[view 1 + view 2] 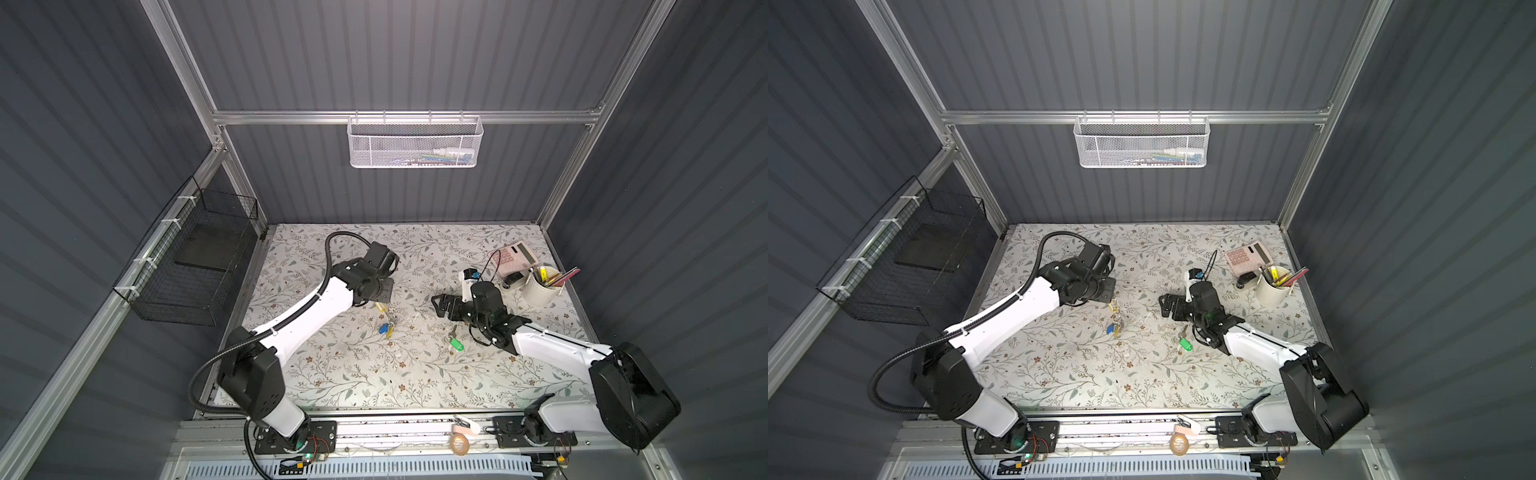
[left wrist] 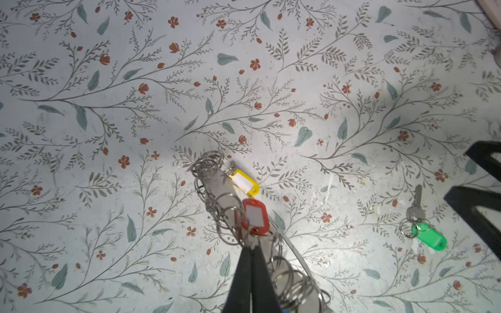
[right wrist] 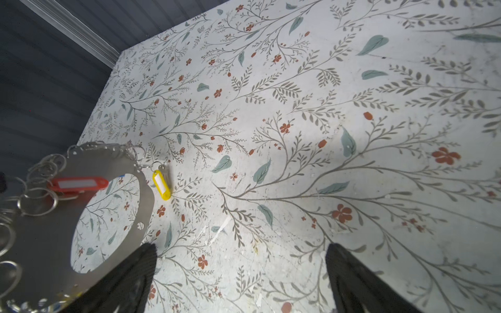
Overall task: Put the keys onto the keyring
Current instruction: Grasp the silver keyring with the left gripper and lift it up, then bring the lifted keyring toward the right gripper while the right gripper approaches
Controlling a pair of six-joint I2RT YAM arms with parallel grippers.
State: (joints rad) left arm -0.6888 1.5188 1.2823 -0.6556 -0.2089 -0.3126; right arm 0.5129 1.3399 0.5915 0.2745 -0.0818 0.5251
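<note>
The counter (image 1: 353, 374) shows whole only in both top views. The right claw (image 3: 241, 252) hangs released and empty. The left claw (image 2: 250, 246) is clenched on the keyring (image 3: 40, 238), held on edge. Only the right wrist view shows its flat grey loop face-on, hung with silver rings (image 3: 38, 200), a red tag (image 3: 77, 184) and a yellow tag (image 3: 161, 184). The keys (image 2: 416, 214), seen from the left wrist, lie on the counter near the right claw, apart from the keyring: a silver key on a small ring, green-tagged

Your two arms wear white shells between black housings. The left arm (image 1: 303, 311) carries a black ribbed hose (image 1: 328, 259); the right arm (image 1: 552, 345) shows a thin black wire (image 1: 487, 266) at 12 o'clock from its wrist.
</note>
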